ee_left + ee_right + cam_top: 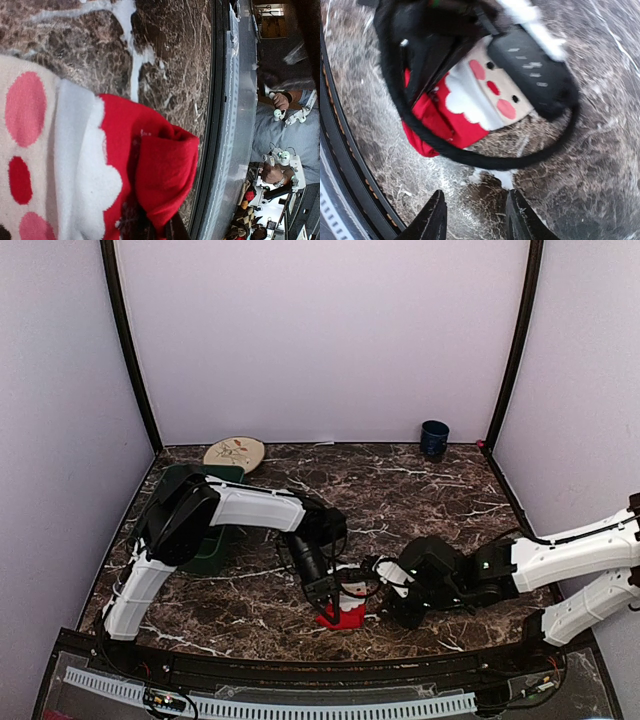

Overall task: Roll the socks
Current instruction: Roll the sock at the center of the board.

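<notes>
Lying near the front edge of the marble table (420,480) is one red sock (345,618) with white trim and pink spots. Of two grippers, the left gripper (330,592) is clamped on its red fabric; the right gripper (476,196) hovers beside it, jaws apart, empty.

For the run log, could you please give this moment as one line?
left end effector: shut on red sock | right end effector: open, empty, near sock | sock: folded, on table

I'm counting one red sock (343,614), one blue cup (434,438), one round wooden board (234,453) and one green bin (216,548) here.
</notes>
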You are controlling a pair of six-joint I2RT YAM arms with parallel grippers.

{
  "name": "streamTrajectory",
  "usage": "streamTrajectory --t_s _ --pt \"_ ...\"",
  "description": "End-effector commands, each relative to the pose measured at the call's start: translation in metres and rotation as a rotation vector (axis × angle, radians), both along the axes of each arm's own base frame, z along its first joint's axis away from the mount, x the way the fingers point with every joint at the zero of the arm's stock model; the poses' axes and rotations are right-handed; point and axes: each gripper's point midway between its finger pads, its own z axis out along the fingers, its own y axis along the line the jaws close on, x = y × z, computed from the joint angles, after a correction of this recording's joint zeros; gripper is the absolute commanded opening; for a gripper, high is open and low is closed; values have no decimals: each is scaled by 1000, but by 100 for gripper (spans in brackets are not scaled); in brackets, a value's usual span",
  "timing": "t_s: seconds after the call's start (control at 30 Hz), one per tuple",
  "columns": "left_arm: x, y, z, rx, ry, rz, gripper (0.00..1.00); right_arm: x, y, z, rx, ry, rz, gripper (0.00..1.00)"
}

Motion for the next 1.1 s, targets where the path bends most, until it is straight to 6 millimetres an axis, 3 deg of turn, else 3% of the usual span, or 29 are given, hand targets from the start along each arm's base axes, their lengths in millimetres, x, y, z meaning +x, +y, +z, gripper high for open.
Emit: streamTrajectory --t_s 0.0,0.33,0.67,1.07 --pt "7 6 -12 45 -8 8 5 -3 28 8 -16 -96 136 39" --pt "6 3 -11 33 12 10 6 -15 64 2 -89 -178 323 40" --pt "2 0 -2 7 46 15 5 -24 71 -13 -131 -181 388 41" --pt "-5 -2 3 -11 60 2 5 -11 77 -28 -194 -228 373 45"
